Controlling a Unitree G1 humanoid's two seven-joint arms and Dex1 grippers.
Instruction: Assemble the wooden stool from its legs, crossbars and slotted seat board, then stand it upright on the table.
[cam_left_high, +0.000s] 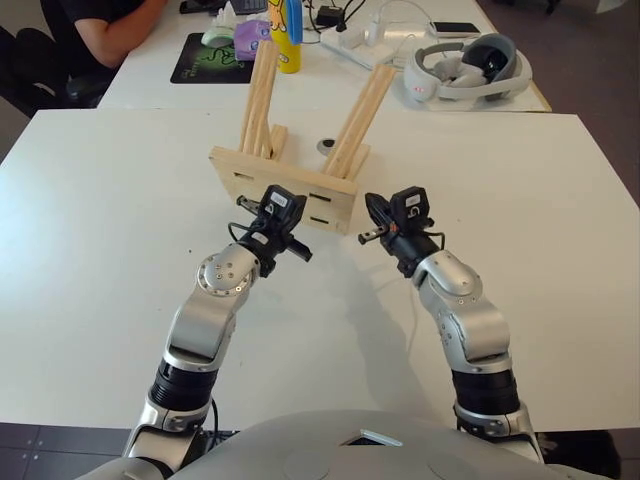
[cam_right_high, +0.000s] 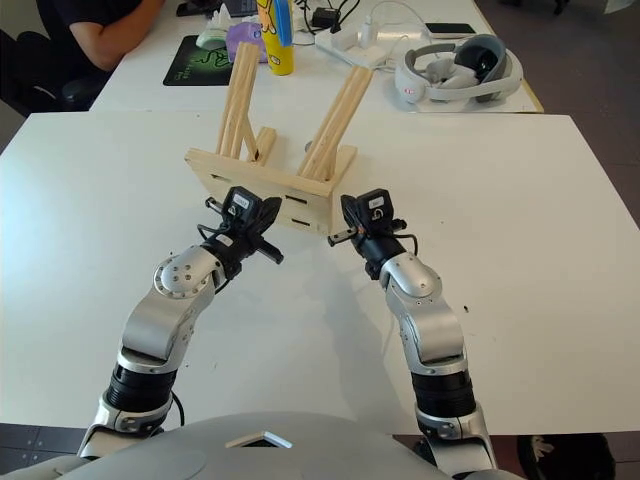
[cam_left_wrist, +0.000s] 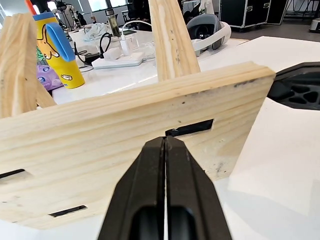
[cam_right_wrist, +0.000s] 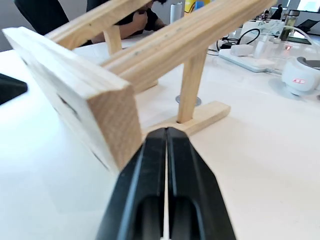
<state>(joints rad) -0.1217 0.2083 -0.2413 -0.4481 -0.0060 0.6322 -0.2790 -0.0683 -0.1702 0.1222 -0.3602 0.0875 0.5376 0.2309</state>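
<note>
Flat, slotted, pale-wood seat board (cam_left_wrist: 100, 135)

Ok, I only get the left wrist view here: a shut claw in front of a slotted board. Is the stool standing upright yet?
Observer: No. In the head views the stool is tipped over. The seat board stands on its edge facing the robot, and the legs slant up and away.
Reviewer: That black shape past the board's end, is it gripping anything?
Observer: That is the right claw, shut on nothing, just beside the board's right end.
Reviewer: Anything under the legs?
Observer: In the right wrist view a short wooden piece lies flat on the table, and an upright bar joins it to the legs above.
</note>
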